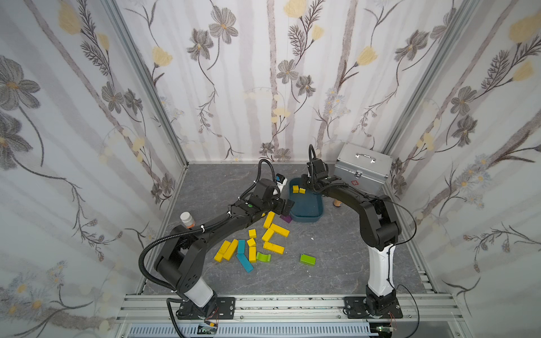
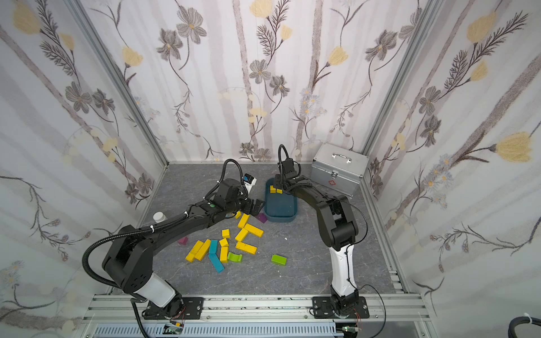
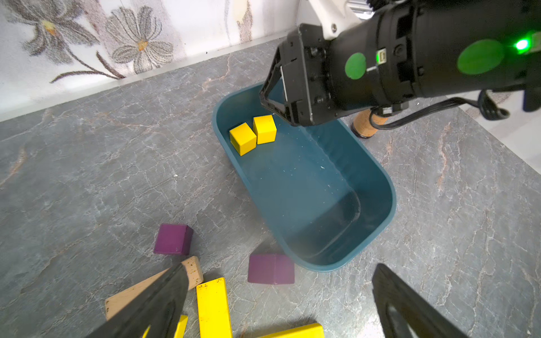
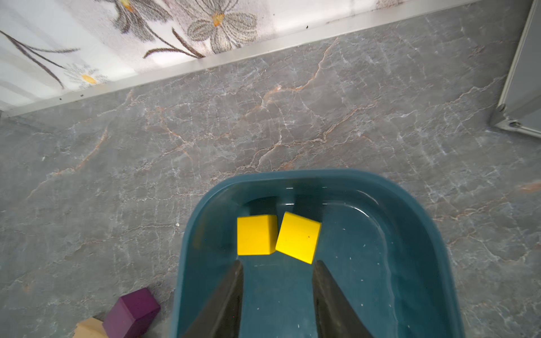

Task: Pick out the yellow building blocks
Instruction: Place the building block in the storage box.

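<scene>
White-capped small bottle (image 1: pixel 187 219) stands at the far left of the grey marble-patterned tabletop (image 1: pixel 336 243), beside the left arm. Next comes the loose scatter of yellow building blocks (image 1: pixel 269 235), painted wooden cubes and longer bars lying flat near the middle of the tabletop, several touching one another. Two teal wooden bars (image 1: pixel 241 246) lie among them, with a lime-green notched block (image 1: pixel 263 257) just beside those.

The left tool (image 1: pixel 283 207) is above the far edge of that scatter, just beside the near left corner of the dark teal plastic tray (image 1: pixel 307 219). Its jaws stand wide apart with nothing between them. The left wrist view shows a purple wooden cube (image 3: pixel 270 269) and a pale tan wooden bar (image 3: pixel 128 295) below it.

A second lime-green block (image 1: pixel 307 259) lies alone, well apart from the scatter. Inside the tray, at its far end, two yellow cubes (image 1: pixel 298 189) rest touching each other. The right tool (image 4: pixel 278 264) is just over them inside the tray, jaws a narrow gap apart and empty.

Right of the tray stands a cork stopper (image 1: pixel 338 202), and behind it a silver metal case (image 1: pixel 363 172) with a handle.
</scene>
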